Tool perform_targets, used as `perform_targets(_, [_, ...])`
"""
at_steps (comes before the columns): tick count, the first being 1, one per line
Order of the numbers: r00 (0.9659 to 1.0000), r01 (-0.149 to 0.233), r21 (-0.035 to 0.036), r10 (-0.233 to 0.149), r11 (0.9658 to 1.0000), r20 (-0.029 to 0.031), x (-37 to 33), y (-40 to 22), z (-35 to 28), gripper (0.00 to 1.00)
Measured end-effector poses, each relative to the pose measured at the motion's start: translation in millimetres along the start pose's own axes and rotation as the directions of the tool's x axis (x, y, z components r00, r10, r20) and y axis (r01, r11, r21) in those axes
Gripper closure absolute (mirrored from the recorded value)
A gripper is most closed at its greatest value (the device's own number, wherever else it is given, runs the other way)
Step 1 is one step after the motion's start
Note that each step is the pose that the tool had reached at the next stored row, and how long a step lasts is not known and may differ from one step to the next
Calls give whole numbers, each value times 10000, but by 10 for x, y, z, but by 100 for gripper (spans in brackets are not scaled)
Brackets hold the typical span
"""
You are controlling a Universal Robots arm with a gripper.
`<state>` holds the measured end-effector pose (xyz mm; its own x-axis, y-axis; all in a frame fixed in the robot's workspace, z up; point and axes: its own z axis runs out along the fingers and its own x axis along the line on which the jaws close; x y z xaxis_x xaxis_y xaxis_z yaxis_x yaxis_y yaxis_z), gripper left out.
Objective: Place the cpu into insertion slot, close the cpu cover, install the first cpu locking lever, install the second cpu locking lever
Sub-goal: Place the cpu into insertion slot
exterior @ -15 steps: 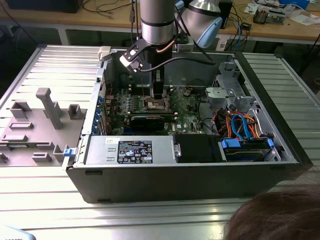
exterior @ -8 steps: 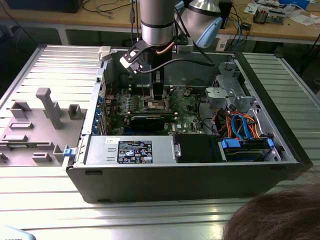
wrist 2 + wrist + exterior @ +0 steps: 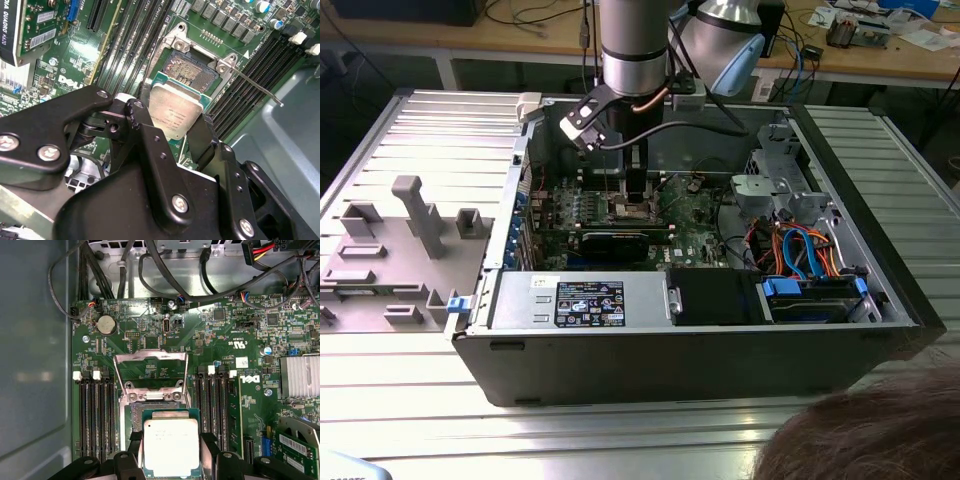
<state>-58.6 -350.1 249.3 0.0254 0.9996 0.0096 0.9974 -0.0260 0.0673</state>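
Cpu (image 3: 176, 111) pinched on two opposite edges by gripper (image 3: 175, 120), metal top twd cam. Held just above insertion slot (image 3: 192, 70), not seated; slot contacts exposed. Cpu cover (image 3: 150, 356) flipped open, clear of slot. Locking lever (image 3: 255, 87) unlatched, sticking out over memory slots (image 3: 260, 55). All inside open PC case (image 3: 670, 360).

unreadable label (image 3: 589, 301) on the power supply (image 3: 520, 298); faint lettering on the cpu (image 3: 171, 446).

Arm (image 3: 633, 50) upright, gripper (image 3: 172, 117) pointing down, clamped
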Motion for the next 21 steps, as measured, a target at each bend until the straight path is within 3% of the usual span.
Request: perform_targets(21, [10000, -1, 0, 1, 10000, 0, -1, -13, 51, 45])
